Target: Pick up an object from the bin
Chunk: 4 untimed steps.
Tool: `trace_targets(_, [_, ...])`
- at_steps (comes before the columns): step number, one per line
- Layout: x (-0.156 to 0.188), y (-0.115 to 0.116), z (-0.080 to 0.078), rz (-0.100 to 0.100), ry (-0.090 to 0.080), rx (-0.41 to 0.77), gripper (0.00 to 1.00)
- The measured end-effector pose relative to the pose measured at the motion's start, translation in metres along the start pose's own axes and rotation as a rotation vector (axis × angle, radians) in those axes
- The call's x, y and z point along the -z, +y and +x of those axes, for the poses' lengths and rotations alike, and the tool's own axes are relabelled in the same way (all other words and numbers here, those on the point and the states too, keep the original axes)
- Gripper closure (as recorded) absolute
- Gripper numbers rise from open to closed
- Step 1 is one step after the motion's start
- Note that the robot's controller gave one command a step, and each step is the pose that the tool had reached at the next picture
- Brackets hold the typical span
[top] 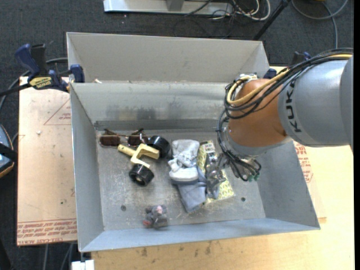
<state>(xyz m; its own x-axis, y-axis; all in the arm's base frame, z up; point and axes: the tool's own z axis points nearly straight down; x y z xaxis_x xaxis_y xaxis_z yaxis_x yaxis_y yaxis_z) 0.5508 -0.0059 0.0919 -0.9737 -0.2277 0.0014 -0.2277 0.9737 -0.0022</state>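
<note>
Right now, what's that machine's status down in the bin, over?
Tool low in bin, between white crumpled bundle and yellow patterned packet. Grey cloth crowding just in front.

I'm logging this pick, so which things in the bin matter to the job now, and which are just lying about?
In hand: gripper, down right of centre; yellow printed packet under it; white and grey bundle beside it.
Lying about: sunglasses, back left; cream and black tool; small dark lump, front.
</note>
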Motion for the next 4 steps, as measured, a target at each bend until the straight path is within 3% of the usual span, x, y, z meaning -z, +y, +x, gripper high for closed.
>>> trace_targets(2, [0.038, 0.002, 0.0, -0.003, -0.004, 0.001, 1.0])
trace_targets(4, [0.053, 0.002, -0.001, -0.003, -0.004, 0.001, 1.0])
